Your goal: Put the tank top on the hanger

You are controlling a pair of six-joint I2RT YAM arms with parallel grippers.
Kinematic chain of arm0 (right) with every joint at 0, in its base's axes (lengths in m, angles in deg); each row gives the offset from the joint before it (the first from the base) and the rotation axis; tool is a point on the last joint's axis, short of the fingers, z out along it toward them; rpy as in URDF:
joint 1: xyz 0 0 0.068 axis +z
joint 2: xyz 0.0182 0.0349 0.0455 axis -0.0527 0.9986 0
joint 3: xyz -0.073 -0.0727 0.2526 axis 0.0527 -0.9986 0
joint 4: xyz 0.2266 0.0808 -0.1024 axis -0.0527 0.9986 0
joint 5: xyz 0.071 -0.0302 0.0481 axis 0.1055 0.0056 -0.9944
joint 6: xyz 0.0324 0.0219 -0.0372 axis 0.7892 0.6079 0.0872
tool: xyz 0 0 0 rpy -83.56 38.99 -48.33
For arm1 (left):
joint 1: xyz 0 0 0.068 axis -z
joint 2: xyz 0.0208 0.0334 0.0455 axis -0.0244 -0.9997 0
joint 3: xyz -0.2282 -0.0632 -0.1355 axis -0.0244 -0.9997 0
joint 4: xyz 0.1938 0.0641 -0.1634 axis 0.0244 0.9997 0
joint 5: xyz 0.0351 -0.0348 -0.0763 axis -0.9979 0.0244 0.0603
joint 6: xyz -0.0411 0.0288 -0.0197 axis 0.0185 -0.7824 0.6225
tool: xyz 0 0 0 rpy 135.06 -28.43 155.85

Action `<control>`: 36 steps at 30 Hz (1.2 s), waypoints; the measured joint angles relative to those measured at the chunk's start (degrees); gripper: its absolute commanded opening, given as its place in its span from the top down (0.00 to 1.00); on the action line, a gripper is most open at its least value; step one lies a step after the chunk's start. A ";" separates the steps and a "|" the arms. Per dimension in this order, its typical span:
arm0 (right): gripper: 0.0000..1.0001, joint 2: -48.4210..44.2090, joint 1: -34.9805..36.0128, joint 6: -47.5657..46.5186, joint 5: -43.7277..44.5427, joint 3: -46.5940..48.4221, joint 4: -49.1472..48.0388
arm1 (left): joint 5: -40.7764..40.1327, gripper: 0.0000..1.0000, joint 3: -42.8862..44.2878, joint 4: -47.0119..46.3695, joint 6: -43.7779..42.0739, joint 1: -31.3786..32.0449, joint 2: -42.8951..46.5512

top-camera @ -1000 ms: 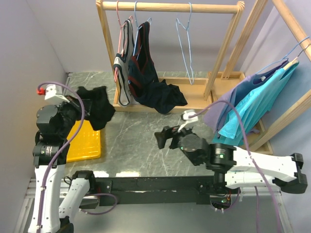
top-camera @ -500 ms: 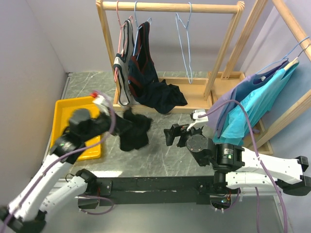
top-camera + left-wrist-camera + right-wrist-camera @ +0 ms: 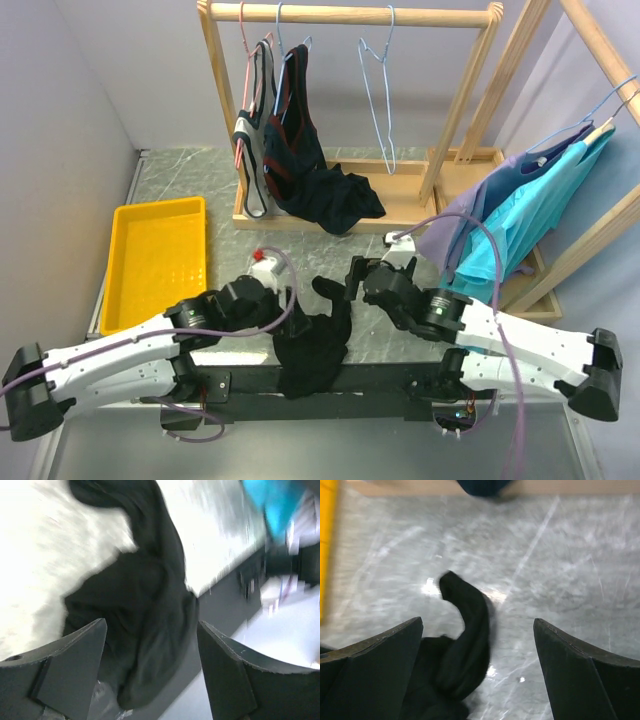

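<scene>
tank top [image 3: 315, 345] lying far-to-near, overhanging table [image 3: 240, 255], left fingers [image 3: 65, 670] parted, right fingers [image 3: 580, 675] wide, both empty

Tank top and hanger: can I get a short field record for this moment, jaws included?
tank top: bunched at the near edge of the table, partly hanging over it
hanger: empty, hooked on the wooden rail
left gripper: jaws open, over the tank top, not gripping it
right gripper: jaws open, empty, beside the tank top
task: not yet done

Left wrist view motion-blurred; right wrist view crops tank top [image 3: 466, 639] at bottom.
</scene>
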 measured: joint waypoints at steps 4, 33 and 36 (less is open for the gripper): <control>0.14 4.31 -5.03 -0.13 -5.57 -3.23 -3.61 | -9.97 0.37 1.03 1.11 4.04 -1.14 3.26; 1.00 30.80 -7.52 -9.07 -13.64 15.87 -8.79 | -10.32 0.38 -3.26 -15.91 9.33 -16.87 -14.21; 1.00 27.82 -4.02 -11.67 -12.24 25.00 -5.70 | -14.69 0.36 -2.69 -12.76 11.06 -19.52 -3.10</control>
